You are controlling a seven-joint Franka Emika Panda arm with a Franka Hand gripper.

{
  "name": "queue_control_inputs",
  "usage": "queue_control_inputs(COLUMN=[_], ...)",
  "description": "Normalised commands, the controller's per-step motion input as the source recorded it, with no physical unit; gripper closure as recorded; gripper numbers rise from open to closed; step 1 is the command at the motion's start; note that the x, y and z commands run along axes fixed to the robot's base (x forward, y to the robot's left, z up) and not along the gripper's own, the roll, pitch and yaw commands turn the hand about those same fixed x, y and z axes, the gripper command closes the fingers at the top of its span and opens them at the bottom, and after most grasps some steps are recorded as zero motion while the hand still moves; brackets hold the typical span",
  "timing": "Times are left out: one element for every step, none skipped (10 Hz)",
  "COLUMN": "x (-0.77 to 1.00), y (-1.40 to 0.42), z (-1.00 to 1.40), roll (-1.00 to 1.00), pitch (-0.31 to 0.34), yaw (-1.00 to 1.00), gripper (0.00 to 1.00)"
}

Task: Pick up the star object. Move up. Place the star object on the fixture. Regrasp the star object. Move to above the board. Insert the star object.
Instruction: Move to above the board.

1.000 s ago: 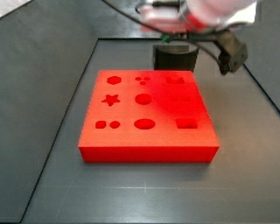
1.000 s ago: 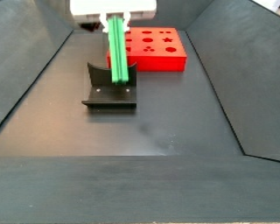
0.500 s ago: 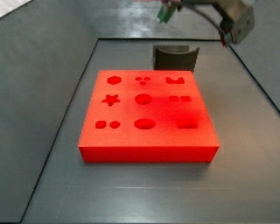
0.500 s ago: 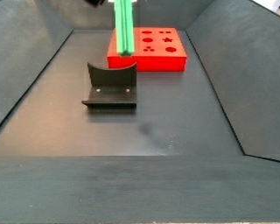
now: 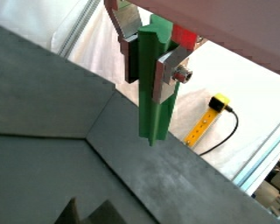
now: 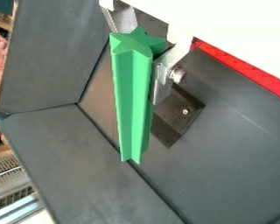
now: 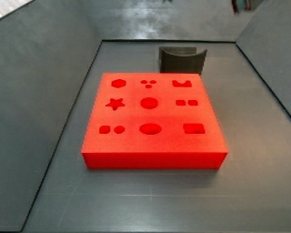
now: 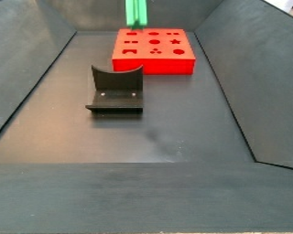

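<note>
The star object (image 6: 130, 96), a long bright-green peg with a star-shaped end, is clamped near its upper part between the silver fingers of my gripper (image 6: 149, 66). Both wrist views show the gripper (image 5: 152, 59) shut on the peg (image 5: 154, 101), which hangs free below the fingers. In a side view only the peg's lower end (image 8: 135, 11) shows at the top edge, high above the floor and over the dark fixture; the gripper is out of frame there. The dark fixture (image 8: 116, 90) (image 7: 182, 60) stands with nothing on it. The red board (image 7: 155, 159) (image 8: 156, 64) lies flat beside it, its holes unfilled.
Sloping dark walls (image 8: 39, 64) enclose the grey floor on all sides. The fixture (image 6: 175, 118) and an edge of the board (image 6: 241, 66) lie far below the gripper in a wrist view. A yellow strip and a black cable (image 5: 206, 118) lie outside the bin.
The gripper has risen straight up from the fixture with the star object in it. It has left both side views; only the peg's tip remains in one.
</note>
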Motion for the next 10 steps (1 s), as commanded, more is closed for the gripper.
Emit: queue_control_inputs(x=[-0.13,-0.10,-0.06,-0.03,-0.01,-0.42,-0.42,-0.44,-0.46,-0.50], y=[-0.03,-0.02,-0.02,-0.02,-0.02,-1.00,-1.00,-1.00,-1.00,-1.00], z=[0.99,0.81,0.64,0.40,0.24,0.17,0.18,0.19,0.17,0.18], roll=[-0.05,-0.05,-0.05,-0.05,-0.05,-1.00,-1.00,-1.00,-1.00,-1.00], pitch=[0.095,0.088,0.080,0.081,0.086,-0.001,-0.010,-0.014,-0.014,-0.013], yaw=[0.04,0.05,0.06,0.07,0.07,-0.08,-0.08,-0.08,-0.08,-0.09], gripper=[1.00,1.00,1.00,1.00,1.00,1.00,1.00,1.00,1.00,1.00])
